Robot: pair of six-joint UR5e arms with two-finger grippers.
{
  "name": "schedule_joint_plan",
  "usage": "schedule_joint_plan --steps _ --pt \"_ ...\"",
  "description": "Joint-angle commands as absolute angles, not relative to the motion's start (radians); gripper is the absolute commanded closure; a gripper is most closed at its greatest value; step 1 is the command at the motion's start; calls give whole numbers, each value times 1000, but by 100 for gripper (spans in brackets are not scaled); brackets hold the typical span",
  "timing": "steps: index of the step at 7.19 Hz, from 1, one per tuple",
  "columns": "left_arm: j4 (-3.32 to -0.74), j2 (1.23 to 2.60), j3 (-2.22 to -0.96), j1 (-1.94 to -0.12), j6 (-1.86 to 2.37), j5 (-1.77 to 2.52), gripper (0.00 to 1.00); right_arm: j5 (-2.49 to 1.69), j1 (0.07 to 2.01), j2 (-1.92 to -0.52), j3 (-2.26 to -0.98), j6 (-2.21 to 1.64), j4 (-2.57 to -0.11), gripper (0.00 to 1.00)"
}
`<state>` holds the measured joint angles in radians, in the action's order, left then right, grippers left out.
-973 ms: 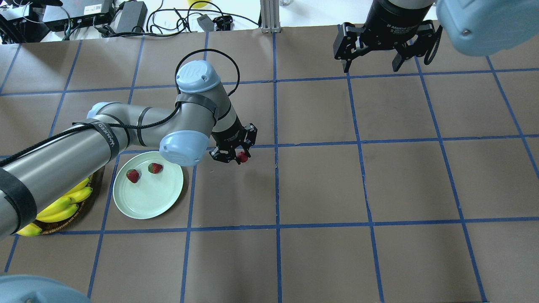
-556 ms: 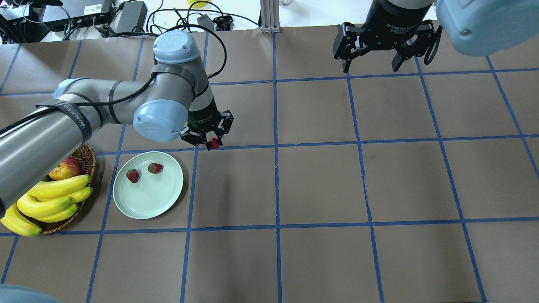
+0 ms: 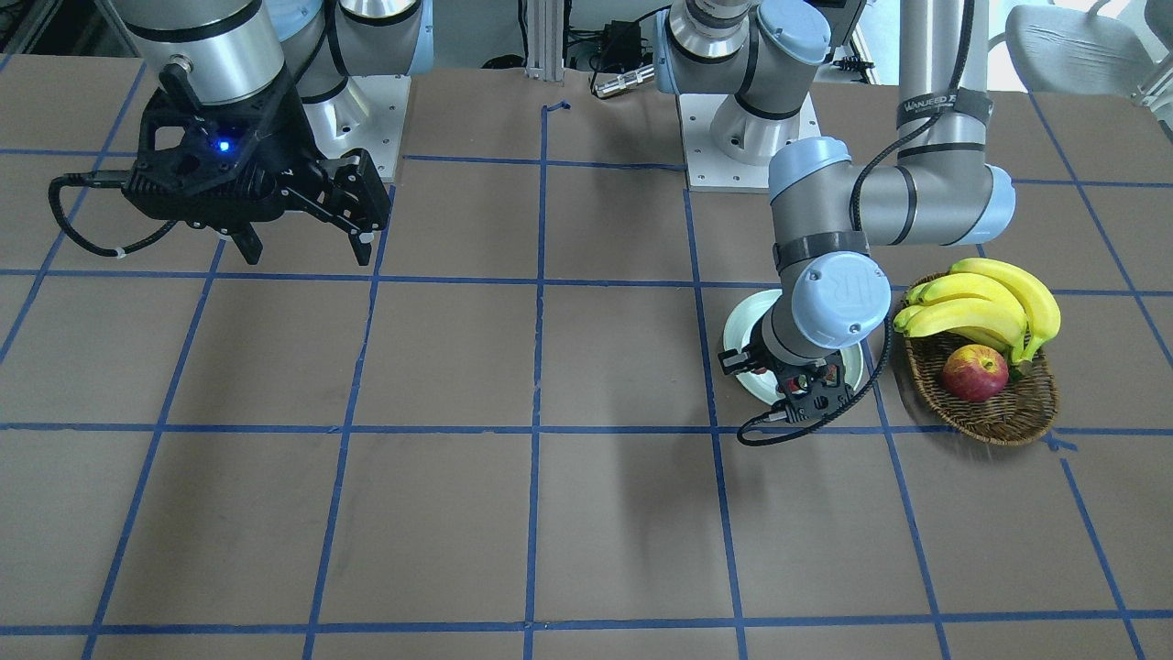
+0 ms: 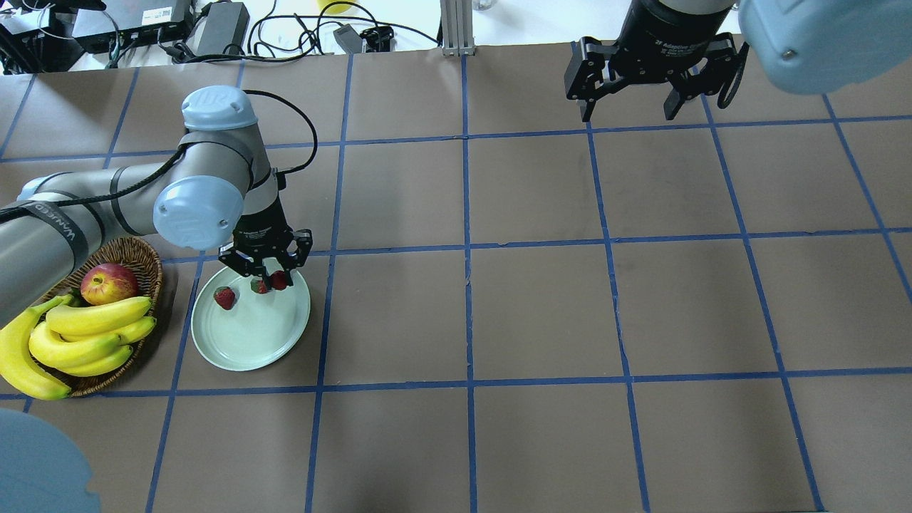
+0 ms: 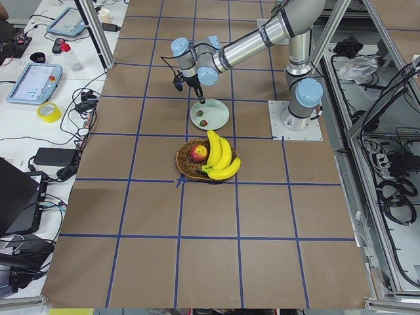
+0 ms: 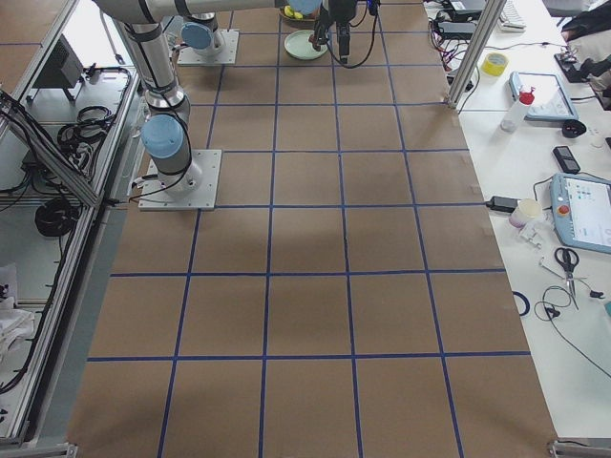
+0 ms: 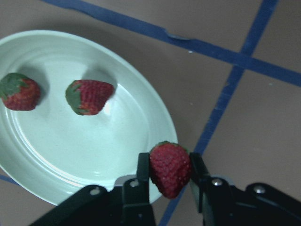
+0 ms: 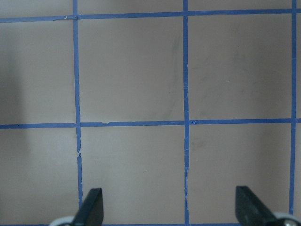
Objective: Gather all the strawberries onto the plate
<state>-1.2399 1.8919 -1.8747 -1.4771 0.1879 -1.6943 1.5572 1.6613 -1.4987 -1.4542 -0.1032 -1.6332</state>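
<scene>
Strawberry clamped in left jaws over plate rim, clearest from wrist; right jaws apart

Worktop: brown paper cover, blue tape grid. Directly on it: mint-green plate; wicker basket just beside plate, toward worktop's left end, not touching.
</scene>
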Motion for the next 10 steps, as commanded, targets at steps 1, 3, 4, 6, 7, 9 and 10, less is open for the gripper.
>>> schedule_joint_plan --steps 1,3,4,6,7,9,10 --pt "-1258 1887 -1890 -1416 146 -1695 63 1557 1661 -1499 -1454 -104 -1634 0" --pt "-1292 1872 -1881 -1413 146 -1700 0 1557 1661 -1499 -1454 -103 -1634 0" --pt "-1292 1847 -1870 -1416 146 -1698 0 1557 1661 -1499 -1454 -104 -1634 0" --pt "-1380 1768 -1751 -1456 140 -1687 0 1559 1661 -1499 -1454 -104 -1634 0" --pt "-1447 1744 -1635 -1462 141 -1561 0 1557 1661 -1499 -1454 -103 -1634 0" --pt "-1553 1688 -1453 -1466 80 -1528 0 1557 1661 -1499 -1454 -103 -1634 0" --pt "-1616 1642 -1434 -1480 51 -1531 0 1557 1661 -1499 -1454 -103 -1634 0"
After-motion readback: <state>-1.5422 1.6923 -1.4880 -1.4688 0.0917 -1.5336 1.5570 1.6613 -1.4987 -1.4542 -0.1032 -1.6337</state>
